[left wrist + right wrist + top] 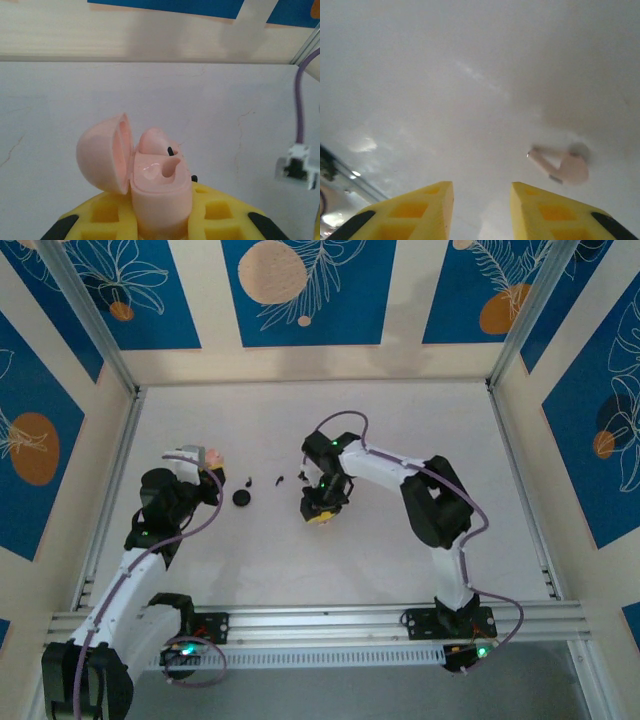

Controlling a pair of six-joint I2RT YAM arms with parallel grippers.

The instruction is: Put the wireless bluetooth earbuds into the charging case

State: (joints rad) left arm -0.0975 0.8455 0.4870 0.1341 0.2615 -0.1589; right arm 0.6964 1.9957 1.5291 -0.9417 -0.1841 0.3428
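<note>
My left gripper [161, 210] is shut on the pink charging case [160, 187], which stands upright between the yellow fingers [107, 215] with its lid [102, 152] swung open to the left. A pink earbud [152, 141] sits in the far socket; the near socket [175, 167] is empty. In the top view the case [212, 457] is at the left. My right gripper [482, 200] is open, close above the table, nothing between its fingers. A second pink earbud [567, 167] with a short stem lies on the table ahead and to its right, blurred.
On the white table [400, 570] between the two grippers lie a round black disc [241, 497] and small black pieces [279, 481]. The right gripper [320, 512] points down near the middle. Metal frame rails [300, 618] run along the near edge.
</note>
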